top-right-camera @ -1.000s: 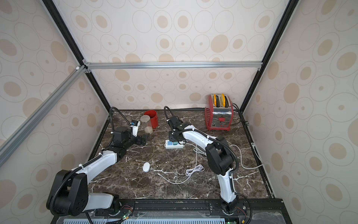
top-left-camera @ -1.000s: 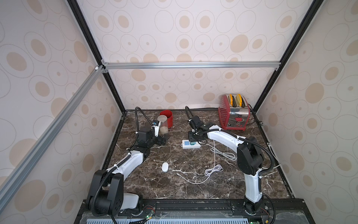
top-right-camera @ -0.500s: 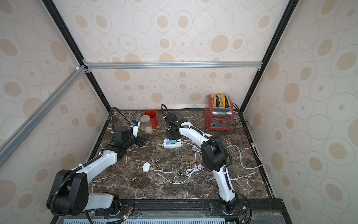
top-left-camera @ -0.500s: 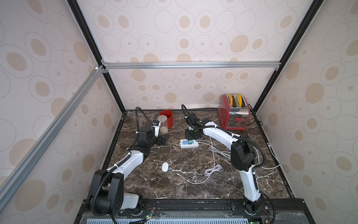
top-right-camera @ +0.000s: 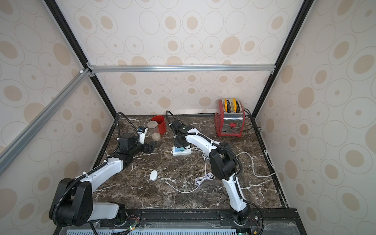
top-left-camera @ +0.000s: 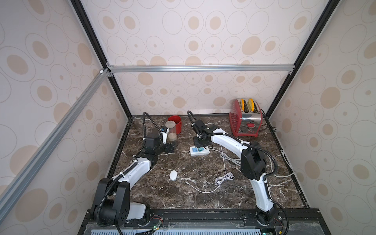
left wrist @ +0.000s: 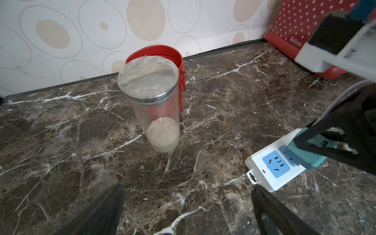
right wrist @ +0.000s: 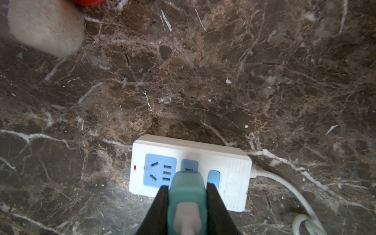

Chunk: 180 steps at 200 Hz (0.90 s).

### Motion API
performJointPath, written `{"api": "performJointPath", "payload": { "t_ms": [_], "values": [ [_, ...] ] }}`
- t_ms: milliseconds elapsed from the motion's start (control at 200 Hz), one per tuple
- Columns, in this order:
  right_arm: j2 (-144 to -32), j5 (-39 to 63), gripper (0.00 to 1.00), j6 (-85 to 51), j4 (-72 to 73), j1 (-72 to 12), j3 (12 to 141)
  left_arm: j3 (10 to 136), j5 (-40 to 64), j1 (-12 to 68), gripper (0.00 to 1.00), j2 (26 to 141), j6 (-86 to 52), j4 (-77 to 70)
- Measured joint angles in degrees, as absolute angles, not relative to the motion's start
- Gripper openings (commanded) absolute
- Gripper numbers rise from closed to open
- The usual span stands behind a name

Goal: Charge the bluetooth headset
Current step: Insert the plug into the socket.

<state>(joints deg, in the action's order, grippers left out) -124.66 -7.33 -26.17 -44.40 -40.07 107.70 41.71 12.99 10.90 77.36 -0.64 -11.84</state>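
**A:** What does the right gripper (right wrist: 187, 185) have?

**B:** It is clenched on the teal charger plug (right wrist: 187, 195), with one black finger on each side. The plug stands at the middle socket of the white power strip (right wrist: 225, 162). I cannot tell whether its pins are fully in. A grey connector sticks out of the plug's back.

**A:** And the left gripper (left wrist: 187, 188)?

**B:** It is spread wide with nothing between its fingers, low over the marble table (left wrist: 61, 162). It faces a clear jar of rice (left wrist: 156, 114), and a red canister (left wrist: 175, 59) stands just behind the jar.

**A:** Where is the bluetooth headset?

**B:** In both top views the bluetooth headset (top-left-camera: 173, 175) lies alone on the table between the two arms. It is nearer the front edge than either gripper and well apart from the strip. A white cable (top-left-camera: 222, 179) lies loosely coiled on its right. The cable's free end is near the headset but not touching it. A red toaster (top-left-camera: 245, 120) stands in the back right corner.
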Motion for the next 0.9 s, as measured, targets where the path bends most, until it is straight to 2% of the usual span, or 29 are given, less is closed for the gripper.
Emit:
{"api": "performJointPath", "payload": {
  "t_ms": [150,416,901],
  "values": [
    [-123.57,-7.57,0.00,-25.28,-41.23,-40.01,105.10,41.93,13.17,10.85,0.99,77.36,-0.62,-11.49],
    [-113.91,-0.95,0.00,-27.18,-27.29,-37.08,88.16,42.39,13.23,10.74,0.99,77.52,-0.58,-11.42],
    [-107.61,1.65,0.00,-27.44,-16.78,-36.03,77.03,42.41,13.56,10.74,0.99,77.52,-0.58,-11.40]
  ]
}}
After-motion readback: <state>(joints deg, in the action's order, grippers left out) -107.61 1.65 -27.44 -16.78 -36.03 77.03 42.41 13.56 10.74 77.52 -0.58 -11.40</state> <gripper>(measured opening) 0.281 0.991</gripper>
